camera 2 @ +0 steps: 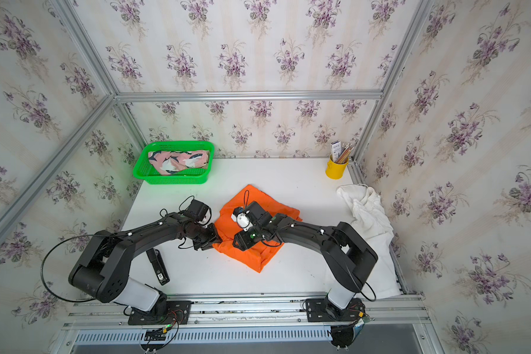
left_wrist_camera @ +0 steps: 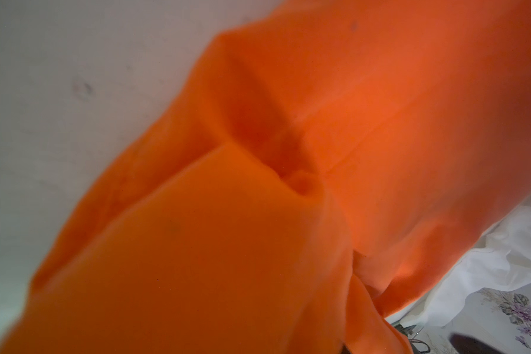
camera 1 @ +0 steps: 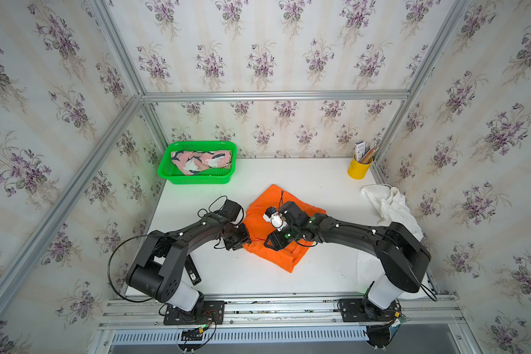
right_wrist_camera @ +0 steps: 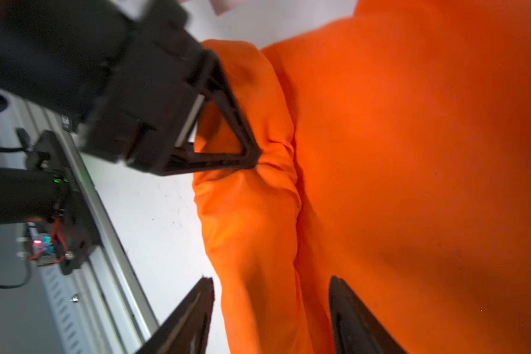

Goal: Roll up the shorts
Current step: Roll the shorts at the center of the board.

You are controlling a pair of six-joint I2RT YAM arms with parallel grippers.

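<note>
The orange shorts [camera 1: 273,199] lie folded in the middle of the white table [camera 1: 304,174], with a rolled fold along their near-left edge [right_wrist_camera: 249,214]. My left gripper [camera 1: 246,243] sits at that edge; in the right wrist view the left gripper [right_wrist_camera: 256,162] is pinched shut on the bunched orange cloth. Orange cloth [left_wrist_camera: 258,230] fills the left wrist view and hides its jaws. My right gripper [right_wrist_camera: 270,280] is open, one finger on each side of the rolled fold. The pink printed shorts [camera 1: 201,161] lie in the green basket [camera 1: 196,180]. The white shorts [camera 1: 387,202] are crumpled at the right edge.
A yellow cup [camera 1: 359,168] of pencils stands at the back right corner. A black device [camera 1: 193,271] lies on the table near the left arm's base. Aluminium frame rails and wallpapered walls close in the table on three sides.
</note>
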